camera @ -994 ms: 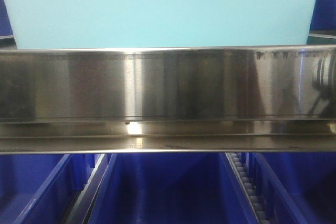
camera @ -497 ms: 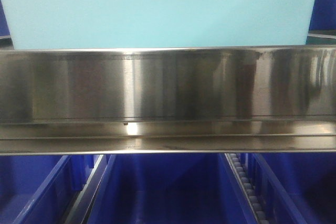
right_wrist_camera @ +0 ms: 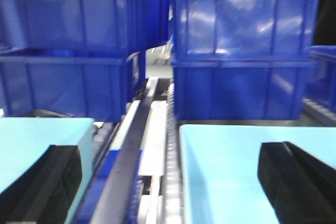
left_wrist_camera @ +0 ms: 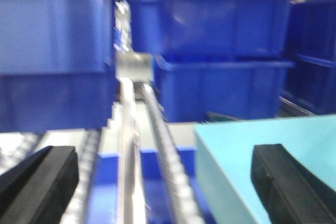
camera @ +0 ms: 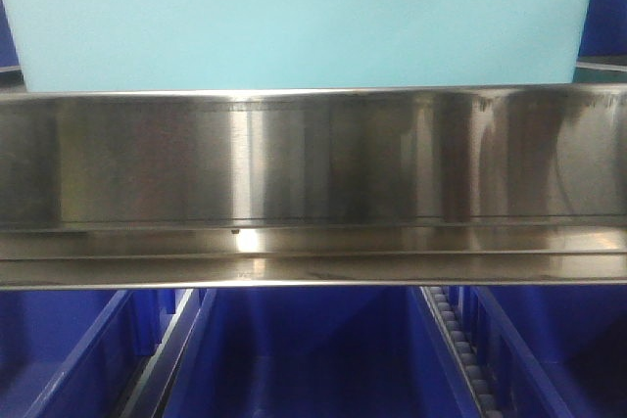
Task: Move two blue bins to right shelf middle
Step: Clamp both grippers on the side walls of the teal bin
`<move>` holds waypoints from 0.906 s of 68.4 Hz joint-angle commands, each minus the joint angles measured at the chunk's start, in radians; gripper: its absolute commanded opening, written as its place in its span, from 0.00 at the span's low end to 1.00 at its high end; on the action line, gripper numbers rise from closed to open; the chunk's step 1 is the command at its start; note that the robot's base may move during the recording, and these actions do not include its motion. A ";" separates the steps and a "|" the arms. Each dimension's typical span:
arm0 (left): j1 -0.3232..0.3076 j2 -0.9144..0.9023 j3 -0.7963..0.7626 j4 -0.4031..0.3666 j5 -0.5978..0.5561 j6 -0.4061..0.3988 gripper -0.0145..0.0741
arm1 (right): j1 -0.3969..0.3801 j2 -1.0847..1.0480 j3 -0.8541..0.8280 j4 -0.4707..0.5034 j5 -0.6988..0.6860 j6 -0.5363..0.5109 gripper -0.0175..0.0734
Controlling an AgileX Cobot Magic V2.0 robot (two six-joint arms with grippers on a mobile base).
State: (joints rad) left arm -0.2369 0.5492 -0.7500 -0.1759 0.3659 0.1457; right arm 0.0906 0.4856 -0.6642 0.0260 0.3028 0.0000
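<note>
We log left gripper point(left_wrist_camera: 165, 182) and right gripper point(right_wrist_camera: 168, 182) both with jaws spread apart; blue bins point(right_wrist_camera: 239, 51) stacked across the upper frame

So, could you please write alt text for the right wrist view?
Stacked blue bins fill the background; two light-blue bins sit in the lower corners, roller rails between them. The right gripper is open, black jaws wide apart, holding nothing.

Base of pale bin point(camera: 294, 22) hidden behind steel rail point(camera: 313, 183); top cropped. Left wrist view blurred.
</note>
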 commanded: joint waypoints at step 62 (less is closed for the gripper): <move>-0.165 0.984 -0.916 0.134 0.828 -0.191 0.81 | 0.271 1.029 -1.012 -0.004 0.897 0.020 0.82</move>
State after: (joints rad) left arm -0.3987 1.4649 -1.6112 -0.0515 1.1319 -0.0124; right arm 0.3635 1.4695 -1.6461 0.0260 1.1741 0.0200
